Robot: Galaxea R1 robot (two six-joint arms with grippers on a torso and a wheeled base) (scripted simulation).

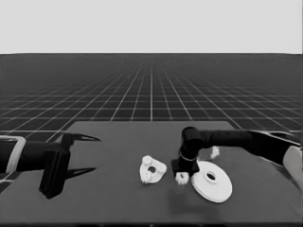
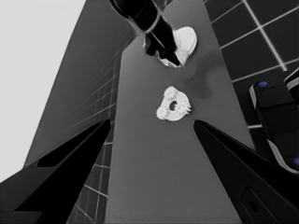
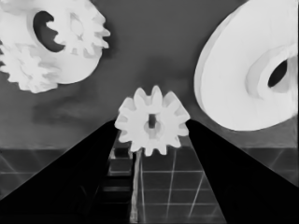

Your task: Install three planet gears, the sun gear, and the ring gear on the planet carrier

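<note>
The smaller round part (image 1: 152,170) lies mid-table with small gears (image 3: 82,30) seated on it around its dark hole. Just to its right, my right gripper (image 1: 181,179) points down and is shut on one small toothed gear (image 3: 152,117), held a little above the table between the smaller round part (image 3: 56,70) and the larger round part (image 1: 212,182). The larger round part (image 3: 243,79) lies flat with its raised hub up. My left gripper (image 1: 97,153) waits open over the table's left end, with nothing between its fingers (image 2: 70,154).
A thin white piece (image 1: 215,152) lies behind the larger round part, beside the right arm (image 1: 222,138). In the left wrist view, dark machinery with blue lights (image 2: 275,121) stands past the table's edge.
</note>
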